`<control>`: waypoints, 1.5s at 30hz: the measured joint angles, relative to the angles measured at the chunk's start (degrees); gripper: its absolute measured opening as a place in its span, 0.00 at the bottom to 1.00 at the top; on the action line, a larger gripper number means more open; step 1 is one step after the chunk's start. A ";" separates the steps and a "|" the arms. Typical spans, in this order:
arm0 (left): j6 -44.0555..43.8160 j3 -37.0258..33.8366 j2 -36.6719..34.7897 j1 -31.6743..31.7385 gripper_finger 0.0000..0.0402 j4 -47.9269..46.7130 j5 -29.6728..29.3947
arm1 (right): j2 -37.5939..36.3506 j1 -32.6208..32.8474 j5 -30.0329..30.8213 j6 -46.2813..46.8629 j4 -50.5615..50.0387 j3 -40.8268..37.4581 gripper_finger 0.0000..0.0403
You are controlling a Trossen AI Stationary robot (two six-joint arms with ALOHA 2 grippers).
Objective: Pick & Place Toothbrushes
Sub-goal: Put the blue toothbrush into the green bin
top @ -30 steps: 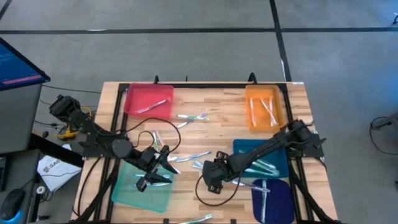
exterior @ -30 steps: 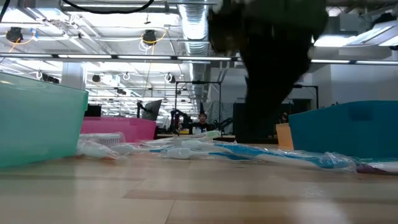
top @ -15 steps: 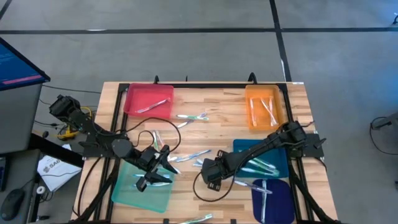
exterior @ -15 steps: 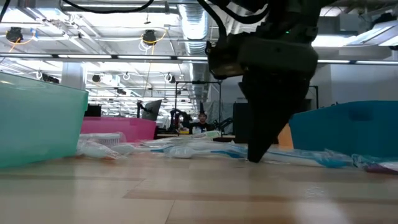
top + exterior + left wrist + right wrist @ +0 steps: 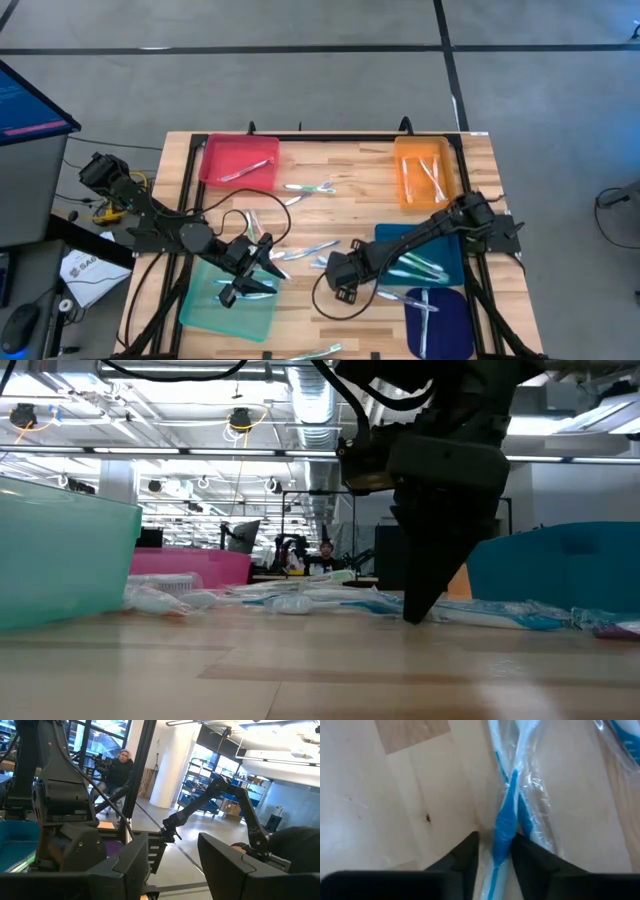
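Right wrist view alone shows the right gripper [image 5: 495, 851] closing on a blue wrapped toothbrush [image 5: 504, 827] on the wooden table [image 5: 395, 810]. Left gripper [image 5: 172, 860] hovers unclenched, holding nothing, at eight o'clock over the teal tray [image 5: 205, 300].

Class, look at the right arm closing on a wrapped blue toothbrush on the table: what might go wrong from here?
1. The right gripper closes on the blue toothbrush around the middle of its handle, but it may still slip when lifted.
2. Its clear wrapper lies against a neighbouring wrapped brush, which might drag along.
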 joint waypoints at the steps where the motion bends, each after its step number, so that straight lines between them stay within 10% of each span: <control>1: 0.00 0.00 0.00 0.00 0.42 0.01 0.00 | 0.02 -0.18 -0.06 0.00 -0.02 -0.18 0.21; 6: 0.00 0.00 0.00 0.00 0.42 0.00 0.00 | 0.11 -1.51 -1.37 1.56 -0.69 -0.38 0.04; 18: 0.00 0.00 0.00 0.00 0.42 -0.02 0.02 | -3.40 -0.48 0.17 1.39 2.19 -0.92 0.02; 36: 0.02 -0.01 0.00 0.00 0.42 -0.02 -0.01 | -17.81 9.59 31.19 -7.16 14.14 -0.76 0.01; 45: 0.03 -0.04 0.01 0.09 0.42 -2.02 -5.64 | -21.68 15.05 35.19 -26.49 44.51 -6.53 0.01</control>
